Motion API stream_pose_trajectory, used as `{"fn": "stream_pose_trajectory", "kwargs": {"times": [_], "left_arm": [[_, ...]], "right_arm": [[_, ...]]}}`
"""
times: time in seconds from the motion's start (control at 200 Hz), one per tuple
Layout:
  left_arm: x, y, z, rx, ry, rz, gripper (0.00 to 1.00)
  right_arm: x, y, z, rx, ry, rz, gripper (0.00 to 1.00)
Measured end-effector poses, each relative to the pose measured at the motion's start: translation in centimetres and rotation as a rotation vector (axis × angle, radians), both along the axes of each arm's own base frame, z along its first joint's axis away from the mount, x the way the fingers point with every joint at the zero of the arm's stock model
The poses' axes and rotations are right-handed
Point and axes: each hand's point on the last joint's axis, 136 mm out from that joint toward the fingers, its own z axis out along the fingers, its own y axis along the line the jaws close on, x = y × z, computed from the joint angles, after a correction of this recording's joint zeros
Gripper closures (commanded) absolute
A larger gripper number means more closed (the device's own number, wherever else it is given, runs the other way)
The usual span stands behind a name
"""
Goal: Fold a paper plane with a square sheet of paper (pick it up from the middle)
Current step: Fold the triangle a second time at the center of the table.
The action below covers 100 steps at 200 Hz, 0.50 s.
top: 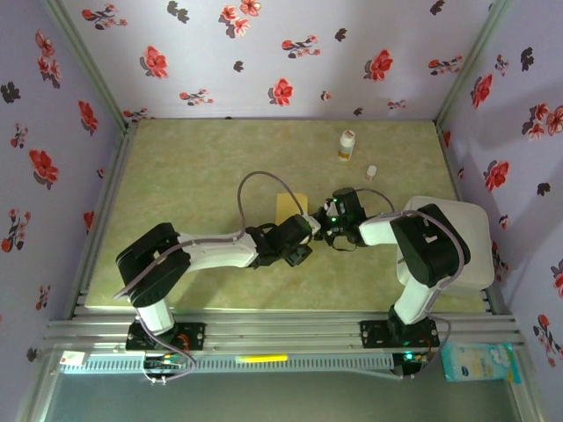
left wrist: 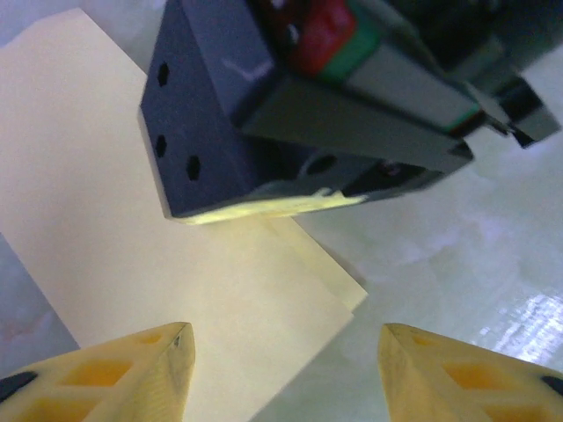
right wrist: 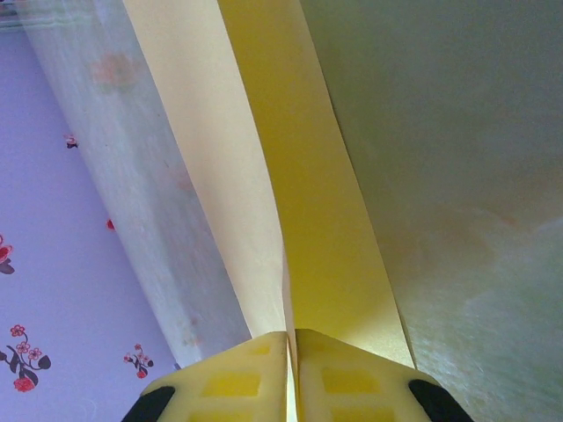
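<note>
The square sheet of paper [top: 290, 205] is mustard yellow and folded into layers, lying near the middle of the green table. In the left wrist view the paper [left wrist: 158, 264] lies flat with its layered corner pointing right. My right gripper [left wrist: 290, 114] bites its right edge from the right. In the right wrist view my right gripper [right wrist: 292, 338] is shut on the paper [right wrist: 308, 176], which rises from the fingertips as two leaves. My left gripper [left wrist: 286, 343] hovers open just over the paper's near corner, nothing between its fingers. From above, the left gripper [top: 305, 230] and the right gripper [top: 324, 214] meet beside the paper.
A white-and-orange bottle [top: 347, 145] stands at the back of the table with a small cap-like piece [top: 371, 172] near it. A white board [top: 462, 237] lies at the right edge. Floral walls close in the back and both sides.
</note>
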Motion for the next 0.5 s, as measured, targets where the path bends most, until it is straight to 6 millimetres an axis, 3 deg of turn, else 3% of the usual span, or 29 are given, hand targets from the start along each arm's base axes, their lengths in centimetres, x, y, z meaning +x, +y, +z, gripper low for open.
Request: {"fn": "stream_pose_trajectory", "kwargs": {"times": [0.24,0.5], "left_arm": [[1.3,-0.4,-0.4,0.056,-0.058,-0.003,0.52],[1.6,-0.8,-0.2,0.075,-0.081,-0.021,0.77]], "right_arm": [[0.0,0.0,0.0,0.001,0.003,-0.002,0.89],[0.1,0.0,0.1,0.002,0.001,-0.002,0.88]]}}
